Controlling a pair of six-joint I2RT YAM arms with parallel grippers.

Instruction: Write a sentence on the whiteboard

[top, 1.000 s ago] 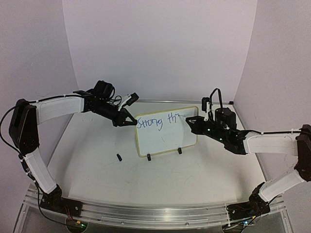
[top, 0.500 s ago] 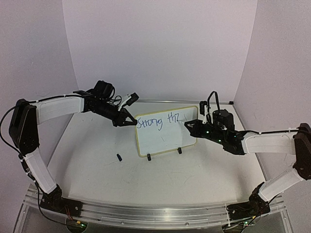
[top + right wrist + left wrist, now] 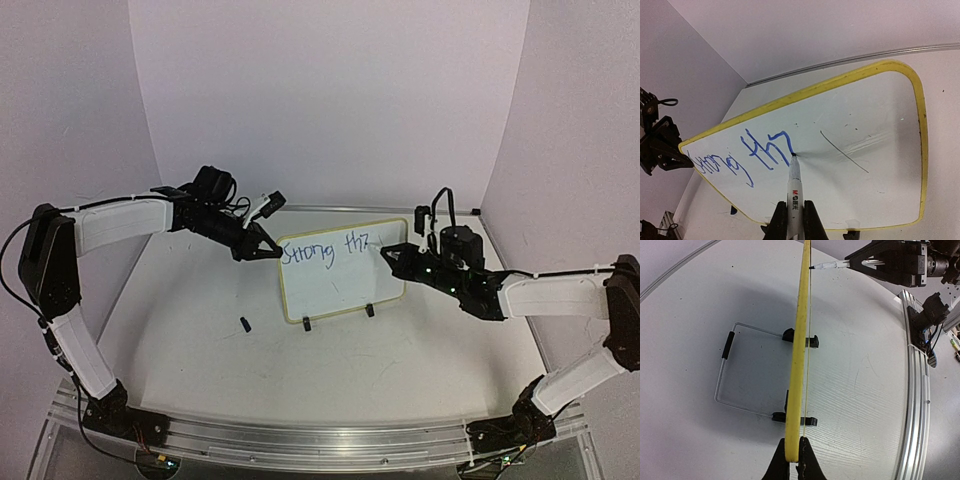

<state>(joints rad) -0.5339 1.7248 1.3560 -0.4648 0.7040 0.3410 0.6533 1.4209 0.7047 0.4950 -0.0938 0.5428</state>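
The whiteboard [image 3: 340, 280], white with a yellow frame, stands tilted on two black clip feet at mid-table, with blue writing "Strong th". My left gripper [image 3: 272, 250] is shut on its upper left corner; in the left wrist view the fingers [image 3: 792, 460] pinch the yellow edge [image 3: 799, 350]. My right gripper [image 3: 392, 257] is shut on a white marker [image 3: 794, 187], whose tip touches the board [image 3: 870, 165] at the end of the last blue stroke. The marker tip also shows in the left wrist view [image 3: 827, 265].
A small dark marker cap [image 3: 244, 324] lies on the table left of the board. A wire stand [image 3: 732, 372] props the board from behind. An aluminium rail [image 3: 320, 435] runs along the near edge. Purple walls close in at the back and sides.
The right gripper drew a further blue stroke after "th", running across and then down. The left arm and the board have stayed still.
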